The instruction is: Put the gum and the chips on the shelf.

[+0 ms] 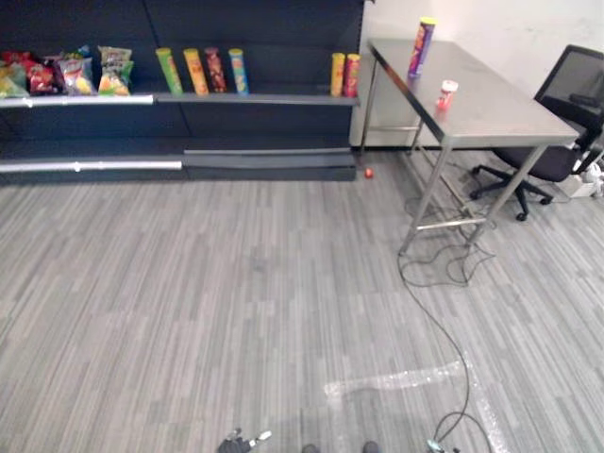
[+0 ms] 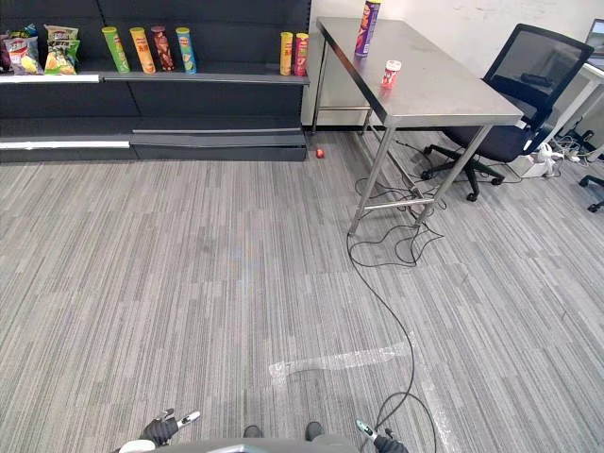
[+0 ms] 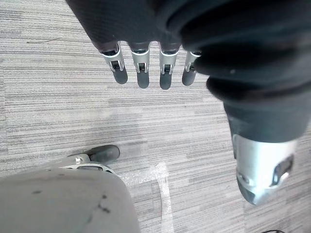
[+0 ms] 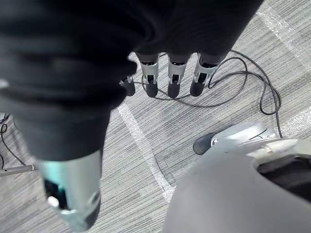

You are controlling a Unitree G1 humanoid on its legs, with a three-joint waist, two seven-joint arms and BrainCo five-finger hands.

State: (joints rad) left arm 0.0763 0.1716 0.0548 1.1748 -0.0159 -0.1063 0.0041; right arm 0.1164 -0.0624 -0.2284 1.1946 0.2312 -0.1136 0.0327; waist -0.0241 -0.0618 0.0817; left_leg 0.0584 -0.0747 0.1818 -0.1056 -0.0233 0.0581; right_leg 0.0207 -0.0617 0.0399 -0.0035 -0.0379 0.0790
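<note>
Left hand [image 3: 143,77], right hand [image 4: 174,87] empty, fingers straight; upper right, gum tub [image 1: 446,93], chips can [image 1: 421,45] on table [image 1: 500,113]; should approach squarely first.

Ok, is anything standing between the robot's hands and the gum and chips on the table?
Nothing visible does. The chips can and the gum stand on the table, with open floor between it and the left hand and the right hand, both open and empty. A small red object lies by the shelf, off that path.

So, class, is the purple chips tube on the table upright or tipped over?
Upright: the chips tube stands on its end on the metal table, its long side vertical.
</note>
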